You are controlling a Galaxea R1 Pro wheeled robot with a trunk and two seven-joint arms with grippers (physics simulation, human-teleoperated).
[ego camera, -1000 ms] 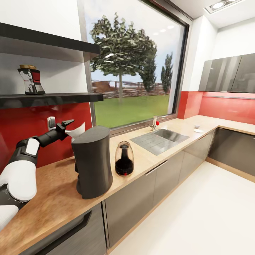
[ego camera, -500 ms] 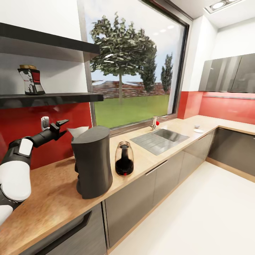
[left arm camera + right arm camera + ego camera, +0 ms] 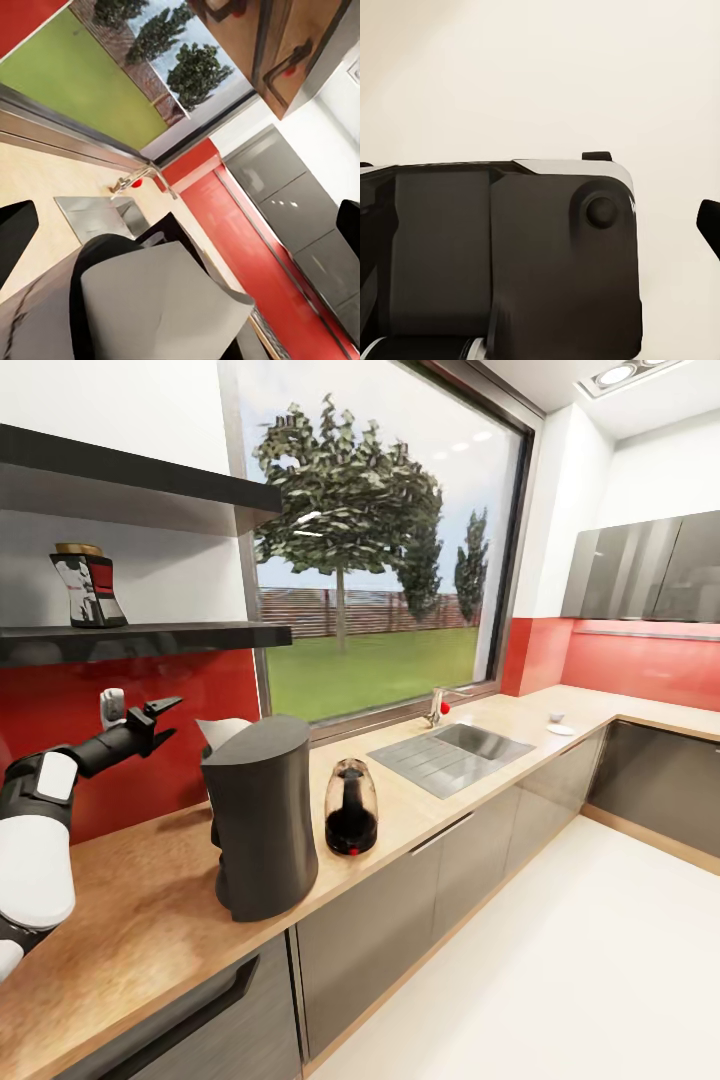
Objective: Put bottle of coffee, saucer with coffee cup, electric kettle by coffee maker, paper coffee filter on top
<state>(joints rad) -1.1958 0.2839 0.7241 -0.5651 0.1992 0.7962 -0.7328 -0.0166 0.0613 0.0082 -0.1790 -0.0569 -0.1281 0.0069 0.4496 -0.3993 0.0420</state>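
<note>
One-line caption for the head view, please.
Open left gripper beside the filter on the coffee maker; coffee bottle on shelf.

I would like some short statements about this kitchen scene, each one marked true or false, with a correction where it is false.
1. The bottle of coffee stands on the shelf. True.
2. The left end effector is shut on the paper coffee filter. False: its fingers are apart and empty, and the filter rests on top of the coffee maker.
3. The electric kettle stands on the countertop beside the coffee maker. True.
4. The coffee cup sits next to the coffee maker. False: it is far along the counter, beyond the sink, near the saucer.
5. The kettle lies in the sink. False: it is upright on the countertop.
</note>
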